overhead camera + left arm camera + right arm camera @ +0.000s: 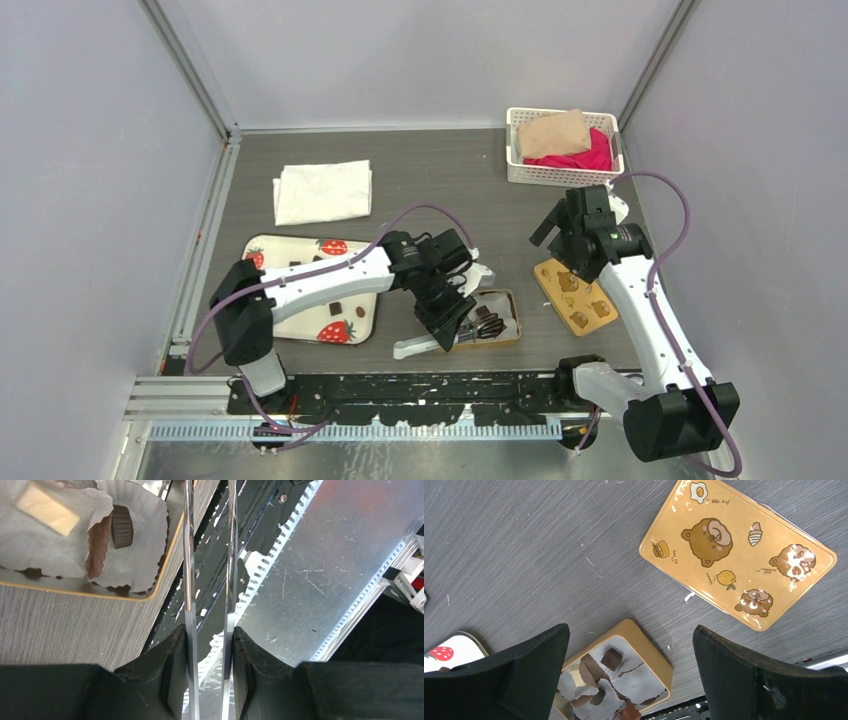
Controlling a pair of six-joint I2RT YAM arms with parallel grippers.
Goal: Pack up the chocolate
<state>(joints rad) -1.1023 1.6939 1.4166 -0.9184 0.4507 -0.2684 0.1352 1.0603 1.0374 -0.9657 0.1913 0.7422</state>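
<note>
The grey table (524,555) shows a matt wood grain. The yellow lid (744,555), on the right, is glossy. The white paper cups (150,530) are crinkled, and the chocolate (121,527) looks matt. The tweezers (188,555) are polished metal, the rail (320,565) scratched metal.

Table (440,170): dark grey wood-grain top, pale walls on three sides, black rail along the near edge. Five things rest on it. Far left of middle, a folded white cloth (323,191), lying flat. Nearer than that, a white strawberry-print tray (262,243), rounded corners, set slightly askew. Near the middle of the near edge, an open golden tin (508,302), paper-lined, right of the tray and apart from it. Right of the tin with bare table between, a golden-yellow lid (590,310), bear print up, angled. Far right corner, a white lattice basket (560,174).
</note>
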